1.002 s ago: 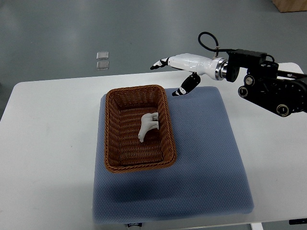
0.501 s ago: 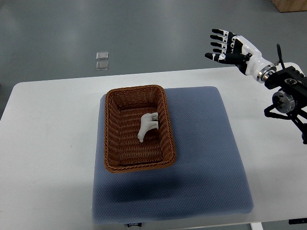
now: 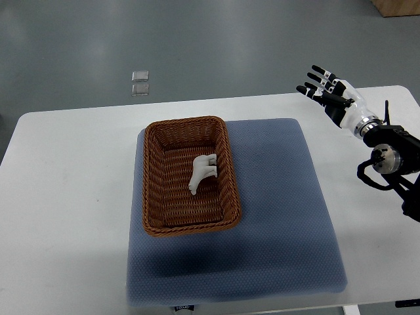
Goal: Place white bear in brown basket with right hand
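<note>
The white bear (image 3: 203, 172) lies inside the brown basket (image 3: 190, 128). The right hand (image 3: 326, 96), fingers spread and empty, has pulled well away from the basket, so placing looks finished.

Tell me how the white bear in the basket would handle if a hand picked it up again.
The white bear looks like a small hard figurine, so probably rigid and light. Its smooth surface may slip between fingers. Lying tilted on the brown basket weave, it could topple when nudged.
</note>
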{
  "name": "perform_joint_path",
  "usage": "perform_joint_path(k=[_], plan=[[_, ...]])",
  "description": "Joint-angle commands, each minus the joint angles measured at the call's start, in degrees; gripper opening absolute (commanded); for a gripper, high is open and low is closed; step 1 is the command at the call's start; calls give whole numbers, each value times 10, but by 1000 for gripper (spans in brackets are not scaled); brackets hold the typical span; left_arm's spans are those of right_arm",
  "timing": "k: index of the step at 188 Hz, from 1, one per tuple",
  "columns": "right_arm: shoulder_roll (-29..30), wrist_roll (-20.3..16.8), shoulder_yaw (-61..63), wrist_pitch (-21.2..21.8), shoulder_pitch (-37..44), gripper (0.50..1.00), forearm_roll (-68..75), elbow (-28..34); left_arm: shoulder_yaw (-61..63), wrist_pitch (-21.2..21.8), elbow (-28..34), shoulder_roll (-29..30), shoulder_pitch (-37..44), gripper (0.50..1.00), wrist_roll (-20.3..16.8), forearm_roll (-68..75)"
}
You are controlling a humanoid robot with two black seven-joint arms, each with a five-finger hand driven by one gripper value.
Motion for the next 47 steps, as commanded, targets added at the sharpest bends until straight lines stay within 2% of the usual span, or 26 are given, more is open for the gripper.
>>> perform_joint_path(k=[1,47], plan=[[0,0,1,1,-1,924,0,0,-1,0,0,0,0,1000,-1,0],[0,1,0,-1,-2,926,-1,-1,0,0,0,0,0,1000,0,0]])
